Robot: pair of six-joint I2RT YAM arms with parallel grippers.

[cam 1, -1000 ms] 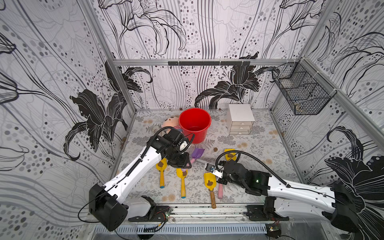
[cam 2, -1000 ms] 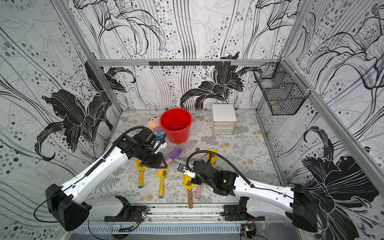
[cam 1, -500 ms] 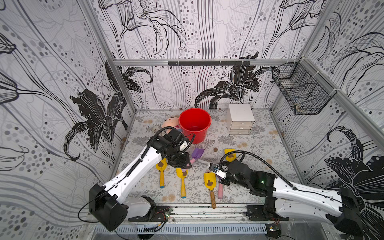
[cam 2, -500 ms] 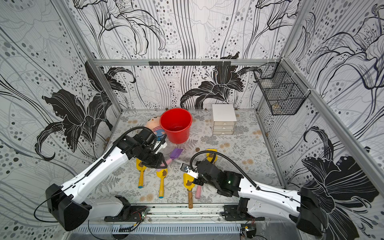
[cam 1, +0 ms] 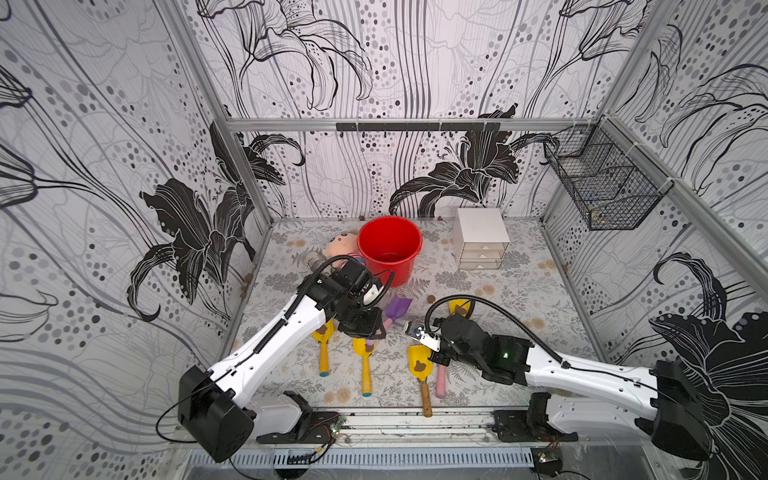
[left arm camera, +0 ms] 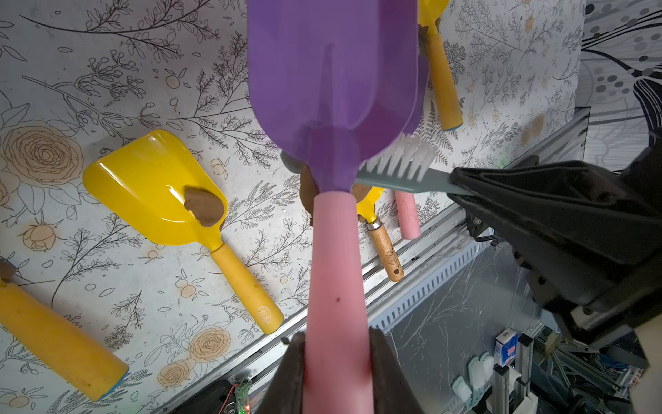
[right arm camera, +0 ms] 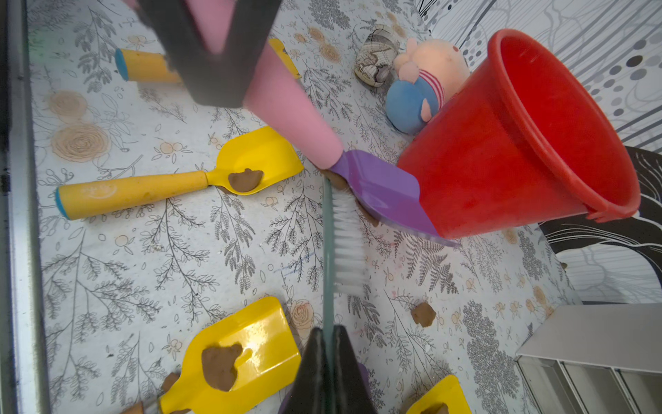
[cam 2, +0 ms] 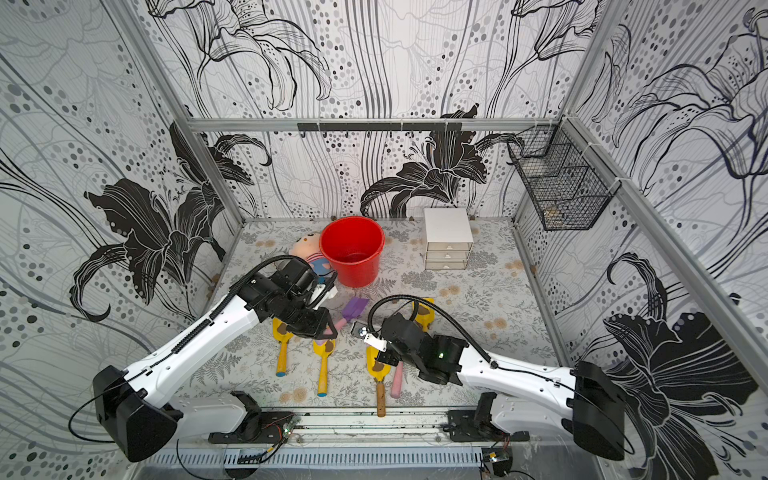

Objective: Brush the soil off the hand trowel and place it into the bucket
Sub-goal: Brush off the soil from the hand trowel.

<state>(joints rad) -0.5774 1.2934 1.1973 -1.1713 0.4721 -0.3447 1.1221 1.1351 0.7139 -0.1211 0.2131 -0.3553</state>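
two grippers, both clamped tight. the left gripper pinches the pink handle of the purple hand trowel, which is held tilted above the table just beside the red bucket, outside it, blade end nearest the pail. the right gripper is pressed onto the thin teal handle of a brush; its white bristles meet the blade's edge near the neck, where brown soil clings.
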